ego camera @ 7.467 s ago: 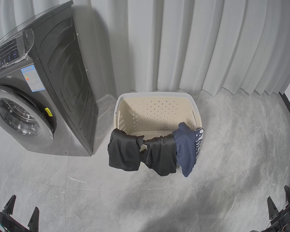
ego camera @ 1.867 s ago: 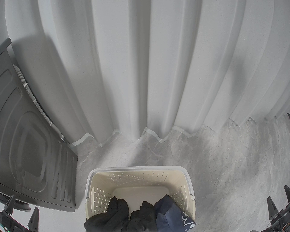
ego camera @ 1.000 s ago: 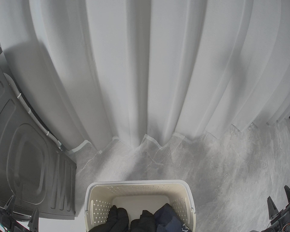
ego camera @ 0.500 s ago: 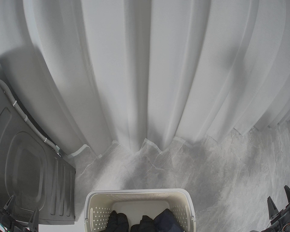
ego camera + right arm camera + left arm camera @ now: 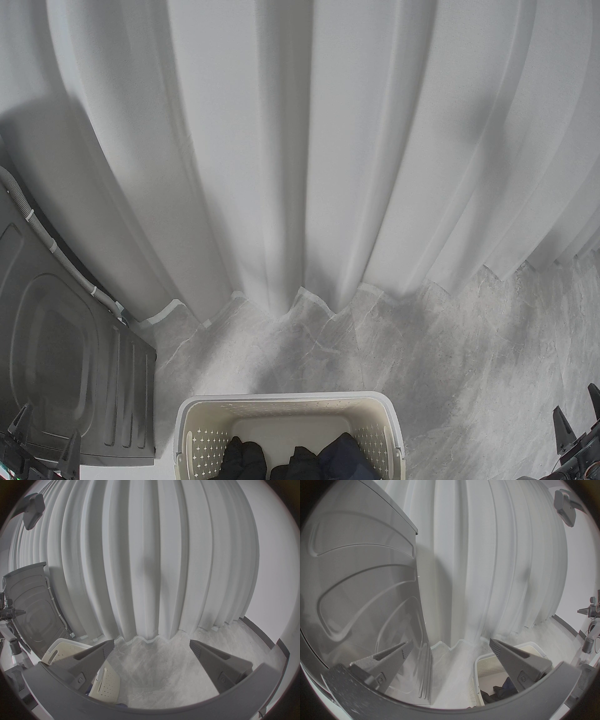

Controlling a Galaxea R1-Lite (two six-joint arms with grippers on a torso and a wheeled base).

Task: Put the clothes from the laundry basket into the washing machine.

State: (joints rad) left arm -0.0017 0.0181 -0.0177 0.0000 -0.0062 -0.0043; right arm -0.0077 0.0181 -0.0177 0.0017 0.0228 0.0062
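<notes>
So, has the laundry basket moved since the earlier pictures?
No. The laundry basket keeps its place beside the washing machine; the head camera moved instead.

Curtain (image 5: 300, 156): white, deeply pleated, hanging across the whole back; its hem meets the floor in scalloped folds.
Floor (image 5: 475, 362): pale grey, marbled, glossy.
Wall (image 5: 275, 573): plain white, beside the curtain's end.
Baseboard (image 5: 259, 633): dark strip along the wall's foot.
Grey device (image 5: 565, 503): the robot's own head, between its two arms.
</notes>
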